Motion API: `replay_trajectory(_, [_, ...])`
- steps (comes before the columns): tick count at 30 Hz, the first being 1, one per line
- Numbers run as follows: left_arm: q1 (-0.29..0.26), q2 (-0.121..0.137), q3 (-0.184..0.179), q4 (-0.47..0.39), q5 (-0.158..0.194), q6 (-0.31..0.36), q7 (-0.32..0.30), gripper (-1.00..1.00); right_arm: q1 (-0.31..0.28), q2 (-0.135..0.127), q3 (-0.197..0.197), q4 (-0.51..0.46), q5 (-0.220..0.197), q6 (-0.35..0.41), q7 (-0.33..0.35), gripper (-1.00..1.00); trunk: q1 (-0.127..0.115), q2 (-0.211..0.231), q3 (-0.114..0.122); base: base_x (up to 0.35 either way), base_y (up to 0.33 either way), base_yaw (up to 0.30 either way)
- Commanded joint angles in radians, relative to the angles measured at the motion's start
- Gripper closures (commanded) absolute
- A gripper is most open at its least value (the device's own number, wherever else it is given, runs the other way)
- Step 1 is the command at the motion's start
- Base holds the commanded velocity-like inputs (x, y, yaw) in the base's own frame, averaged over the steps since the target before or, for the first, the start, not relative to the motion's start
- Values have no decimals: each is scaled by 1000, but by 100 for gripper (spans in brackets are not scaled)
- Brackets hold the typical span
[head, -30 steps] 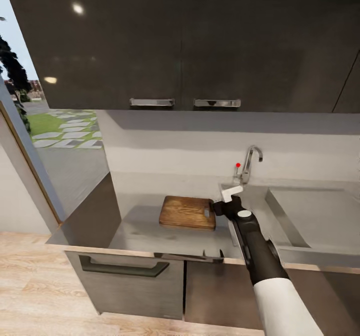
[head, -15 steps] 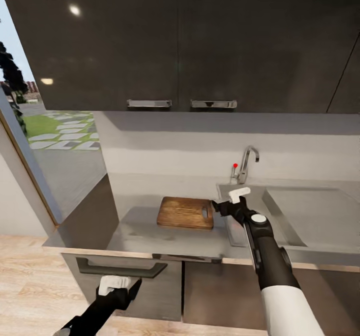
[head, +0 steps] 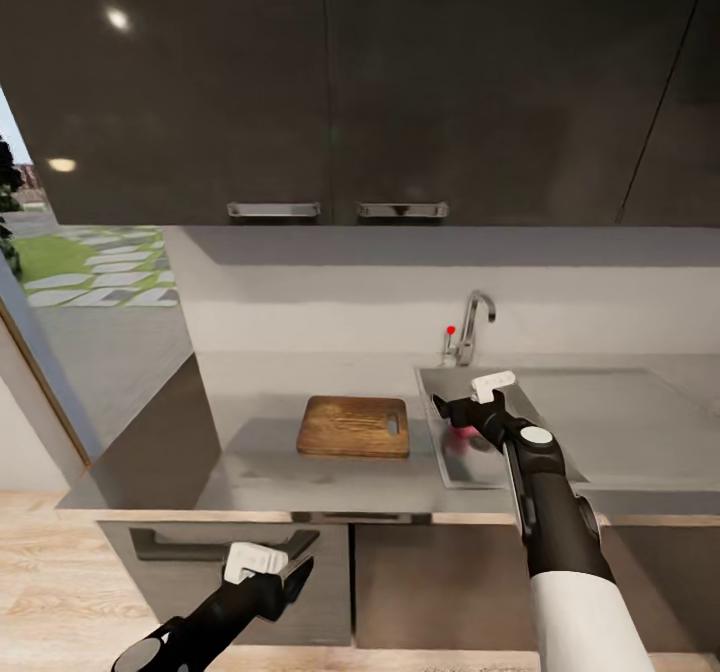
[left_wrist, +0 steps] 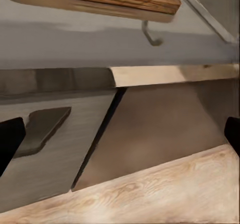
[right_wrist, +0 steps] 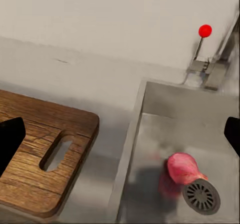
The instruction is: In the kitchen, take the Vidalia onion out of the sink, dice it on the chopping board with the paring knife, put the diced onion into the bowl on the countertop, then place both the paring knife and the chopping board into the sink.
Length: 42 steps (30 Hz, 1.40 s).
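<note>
A pinkish Vidalia onion [right_wrist: 184, 168] lies in the steel sink [right_wrist: 150, 134] beside the round drain [right_wrist: 201, 196]; from the head it shows as a pink patch [head: 462, 440] under my right arm. My right gripper [head: 465, 399] hangs open above the basin's left part, a little above the onion and apart from it. The brown chopping board [head: 353, 426] lies flat on the countertop [head: 260, 467] just left of the sink, handle hole toward the basin. Low in front of the lower cabinets, my left gripper [head: 278, 567] is open and empty. The paring knife and bowl are out of view.
The chrome tap [head: 470, 327] with its red dot [head: 450, 330] stands behind the basin, and the drainboard [head: 620, 422] extends right. Black upper cabinets [head: 330, 82] hang overhead. A drawer handle [left_wrist: 42, 129] and wood floor [left_wrist: 160, 194] face the left gripper. A window [head: 80, 272] is at left.
The head view has swung right, shifting the whole picture left. My right gripper moved from the board's end to over the basin. The left arm rose into view below the counter.
</note>
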Motion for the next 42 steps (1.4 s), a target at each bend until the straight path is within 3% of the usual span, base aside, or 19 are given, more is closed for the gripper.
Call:
replay_trajectory(1, [0,-1,-8,-3,1,7,-5,-100,-1,1,-3,-1,11,2,10,-100,1,-2,-2,0,0,-287])
replay_trajectory(11, [-14,0,-29,-2,0,5,-6,-100,-1,1,-5,-3,11,3,10,-100,1,-2,0,0,0,-296])
replay_trajectory(15, [-65,9,-28,-1,0,6,-5,-100,-2,1,-10,-3,12,2,9,-100,1,-2,0,0,0,-300])
replay_trajectory(18, [-102,18,-26,0,1,14,-3,-100,-1,1,-38,-3,12,2,10,-100,1,-2,0,0,0,-300])
replay_trajectory(20, [-161,22,-25,1,2,63,-1,-100,-2,1,-78,-4,12,2,10,-100,1,-2,0,0,0,-300])
replay_trajectory(23, [-208,23,-25,2,2,122,-1,-100,-1,1,-94,-9,12,2,10,-100,1,-2,0,0,0,-292])
replay_trajectory(25, [-274,23,-25,2,2,176,-1,-100,-2,1,-104,-22,12,2,11,-100,1,-2,1,0,0,-241])
replay_trajectory(31, [-412,20,-25,3,3,212,0,-100,-1,1,-105,-59,11,1,11,-100,1,-2,2,0,0,-173])
replay_trajectory(33, [-433,17,-25,5,3,215,0,-100,-1,1,-105,-61,11,0,11,-100,1,-2,2,0,0,-197])
replay_trajectory(35, [-488,1,-25,13,3,218,0,-100,-1,1,-106,-64,11,-1,11,-100,1,-2,2,0,0,-225])
replay_trajectory(42, [-593,-13,-29,64,2,328,-5,-100,-1,1,-107,-66,11,2,11,-100,1,-2,2,0,0,-244])
